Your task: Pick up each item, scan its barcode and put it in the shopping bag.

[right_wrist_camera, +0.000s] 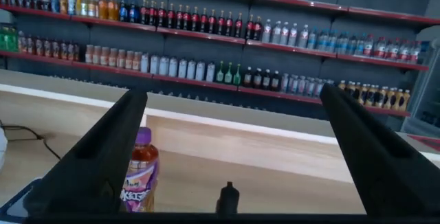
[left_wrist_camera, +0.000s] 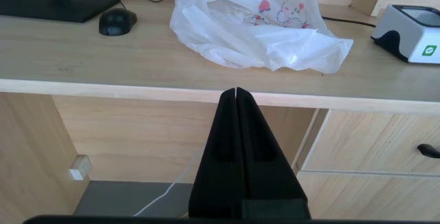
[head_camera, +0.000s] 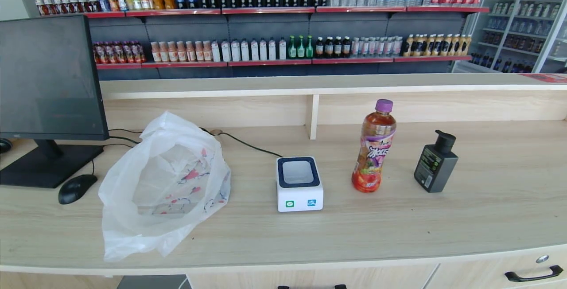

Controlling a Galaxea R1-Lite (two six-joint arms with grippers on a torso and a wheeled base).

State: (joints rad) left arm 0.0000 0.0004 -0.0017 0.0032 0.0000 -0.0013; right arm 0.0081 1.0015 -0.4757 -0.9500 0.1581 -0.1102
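Note:
On the wooden counter point(head_camera: 443, 218) stands an orange drink bottle point(head_camera: 374, 146) with a purple cap, upright, and to its right a dark pump bottle point(head_camera: 435, 162). A white barcode scanner point(head_camera: 299, 183) with a dark window sits mid-counter. Left of it lies an open white plastic shopping bag point(head_camera: 164, 182). My left gripper point(left_wrist_camera: 236, 95) is shut with nothing in it, below and in front of the counter edge, level with the bag point(left_wrist_camera: 254, 21). My right gripper point(right_wrist_camera: 234, 124) is open wide, with the drink bottle point(right_wrist_camera: 139, 172) and the pump bottle point(right_wrist_camera: 227, 198) ahead of it.
A monitor point(head_camera: 48, 80) on a stand and a black mouse point(head_camera: 76, 188) occupy the counter's left end, with cables behind the bag. A raised wooden ledge point(head_camera: 310, 86) runs along the back. Drawers with handles point(head_camera: 533, 275) sit under the counter. Shelves of bottles stand behind.

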